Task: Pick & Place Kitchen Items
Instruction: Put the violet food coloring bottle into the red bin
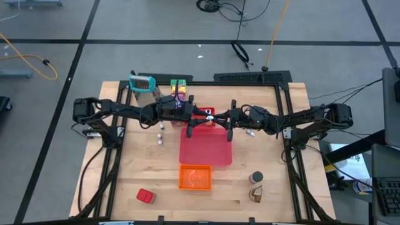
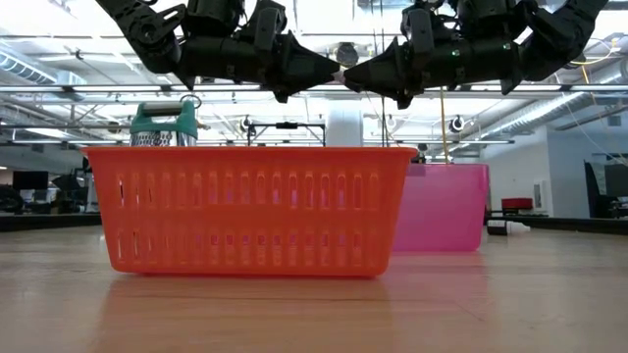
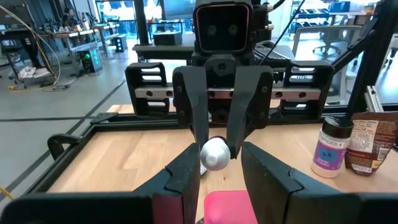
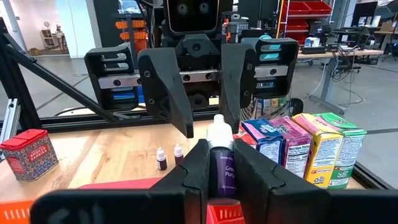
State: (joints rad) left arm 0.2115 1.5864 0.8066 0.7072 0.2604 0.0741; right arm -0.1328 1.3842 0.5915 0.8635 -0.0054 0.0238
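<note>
Wooden desk (image 1: 137, 169) carried a pink tray (image 1: 206, 150) at centre; orange basket (image 1: 195, 177) just before it, red block (image 1: 145, 196) left of the basket, grater (image 1: 142, 84) behind.

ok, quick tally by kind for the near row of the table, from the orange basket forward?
orange basket: 1
red tin: 1
dark-lidded jar: 1
brown pouch: 1
total: 4
</note>
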